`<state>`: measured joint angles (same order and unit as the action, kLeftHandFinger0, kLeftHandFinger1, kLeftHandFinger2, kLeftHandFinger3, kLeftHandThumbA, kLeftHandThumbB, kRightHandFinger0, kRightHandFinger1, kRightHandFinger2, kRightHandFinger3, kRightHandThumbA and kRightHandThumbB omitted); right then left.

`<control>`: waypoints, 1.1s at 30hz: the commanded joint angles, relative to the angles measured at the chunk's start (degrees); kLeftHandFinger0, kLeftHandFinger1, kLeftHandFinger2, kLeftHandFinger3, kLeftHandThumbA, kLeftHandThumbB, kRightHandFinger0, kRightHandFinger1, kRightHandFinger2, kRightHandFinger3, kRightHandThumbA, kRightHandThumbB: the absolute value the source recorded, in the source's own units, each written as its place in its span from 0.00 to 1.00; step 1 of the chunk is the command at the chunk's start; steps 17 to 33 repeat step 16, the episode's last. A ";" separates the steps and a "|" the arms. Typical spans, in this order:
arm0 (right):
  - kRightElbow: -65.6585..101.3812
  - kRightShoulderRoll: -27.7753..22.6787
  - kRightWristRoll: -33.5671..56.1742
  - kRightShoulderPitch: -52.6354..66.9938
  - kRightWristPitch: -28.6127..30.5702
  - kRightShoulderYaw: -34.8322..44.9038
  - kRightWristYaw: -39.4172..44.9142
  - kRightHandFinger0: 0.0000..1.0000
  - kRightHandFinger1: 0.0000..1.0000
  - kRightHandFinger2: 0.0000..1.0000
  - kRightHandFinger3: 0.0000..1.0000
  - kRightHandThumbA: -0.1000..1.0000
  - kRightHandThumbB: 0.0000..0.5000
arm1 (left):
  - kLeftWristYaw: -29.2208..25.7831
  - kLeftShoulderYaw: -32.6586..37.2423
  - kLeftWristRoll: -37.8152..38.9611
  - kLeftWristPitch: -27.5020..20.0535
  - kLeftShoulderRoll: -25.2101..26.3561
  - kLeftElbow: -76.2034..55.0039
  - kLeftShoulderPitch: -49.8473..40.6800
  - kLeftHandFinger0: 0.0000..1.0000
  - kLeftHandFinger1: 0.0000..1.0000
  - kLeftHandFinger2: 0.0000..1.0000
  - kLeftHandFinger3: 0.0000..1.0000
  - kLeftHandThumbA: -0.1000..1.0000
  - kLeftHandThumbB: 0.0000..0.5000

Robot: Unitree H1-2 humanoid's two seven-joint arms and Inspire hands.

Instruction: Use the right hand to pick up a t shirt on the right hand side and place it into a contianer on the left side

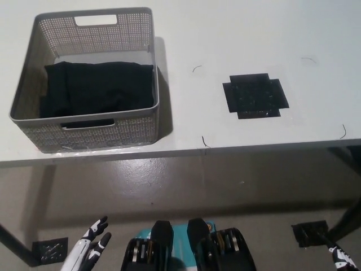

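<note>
Head view shows the black t shirt (98, 87) lying folded inside the grey basket (101, 131) at the left end of the desk (225, 34), its long axis running left to right. On the right side only a black cross-shaped mark (255, 95) shows. The right hand (340, 258) sits low at the bottom right corner, well apart from both and mostly cut off, so its fingers cannot be read. The left hand (90, 248) rests at the lower left, fingers spread and empty, nearer the basket. The placing looks done.
</note>
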<state>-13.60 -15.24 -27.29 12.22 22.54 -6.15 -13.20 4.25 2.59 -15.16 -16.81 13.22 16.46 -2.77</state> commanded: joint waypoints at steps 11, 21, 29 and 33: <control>-1.66 -0.78 -2.60 -3.66 3.97 -0.05 -2.87 1.00 1.00 1.00 1.00 0.82 0.45 | -1.83 -0.88 1.15 -2.61 0.71 -0.02 1.39 0.90 1.00 1.00 1.00 1.00 0.99; -2.56 -0.78 -3.30 -4.44 3.79 -0.02 -3.56 1.00 1.00 1.00 1.00 0.84 0.49 | -1.70 -1.11 1.97 -2.87 0.62 -0.04 1.45 0.91 1.00 1.00 1.00 1.00 0.98; -2.56 -0.78 -3.30 -4.44 3.79 -0.02 -3.56 1.00 1.00 1.00 1.00 0.84 0.49 | -1.70 -1.11 1.97 -2.87 0.62 -0.04 1.45 0.91 1.00 1.00 1.00 1.00 0.98; -2.56 -0.78 -3.30 -4.44 3.79 -0.02 -3.56 1.00 1.00 1.00 1.00 0.84 0.49 | -1.70 -1.11 1.97 -2.87 0.62 -0.04 1.45 0.91 1.00 1.00 1.00 1.00 0.98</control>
